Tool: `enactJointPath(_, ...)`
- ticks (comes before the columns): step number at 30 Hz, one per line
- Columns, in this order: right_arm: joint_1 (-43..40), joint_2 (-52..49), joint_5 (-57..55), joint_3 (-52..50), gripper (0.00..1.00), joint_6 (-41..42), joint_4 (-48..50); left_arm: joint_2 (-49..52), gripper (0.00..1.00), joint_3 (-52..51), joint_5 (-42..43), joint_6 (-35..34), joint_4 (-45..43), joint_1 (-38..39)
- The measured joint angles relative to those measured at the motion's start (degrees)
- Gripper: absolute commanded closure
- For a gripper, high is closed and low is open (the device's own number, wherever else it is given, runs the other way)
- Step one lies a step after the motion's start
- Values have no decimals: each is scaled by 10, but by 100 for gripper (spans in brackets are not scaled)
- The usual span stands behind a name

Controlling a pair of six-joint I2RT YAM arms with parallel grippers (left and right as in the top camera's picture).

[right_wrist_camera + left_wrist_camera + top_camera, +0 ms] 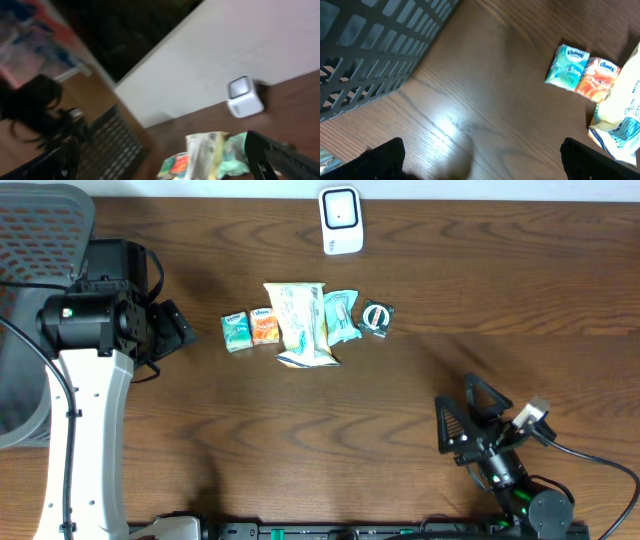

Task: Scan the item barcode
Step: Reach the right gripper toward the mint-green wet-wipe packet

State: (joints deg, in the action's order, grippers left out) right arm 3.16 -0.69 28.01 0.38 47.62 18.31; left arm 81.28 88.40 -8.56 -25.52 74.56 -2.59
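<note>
Left gripper [481, 150], fingers spread and empty, faces the green tissue pack [567, 67] ending the row of packets [300, 325]; right gripper [160, 150], likewise spread, sits farther off.

The left arm [88, 410] is clad in white, with black joints. The right arm [505, 465] is finished black.

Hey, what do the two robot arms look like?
Left arm: long white link, black motor housings, a small green light, black cable alongside. Right arm: all black, open triangular finger frames, a pale block at the wrist, green glow near its base, black cable trailing away.
</note>
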Motion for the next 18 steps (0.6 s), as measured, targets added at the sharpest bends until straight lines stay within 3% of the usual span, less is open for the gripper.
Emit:
enactJointPath(9,0,0,-19,3,1,-1,115,0,2,0,0,0,0,0)
enactJointPath(14,0,-20,-63,52,1,-82,111,0,2,0,0,0,0,0)
enactJointPath(18,0,-104,-80,167,1,-163,67,0,2,0,-2,0,0,0)
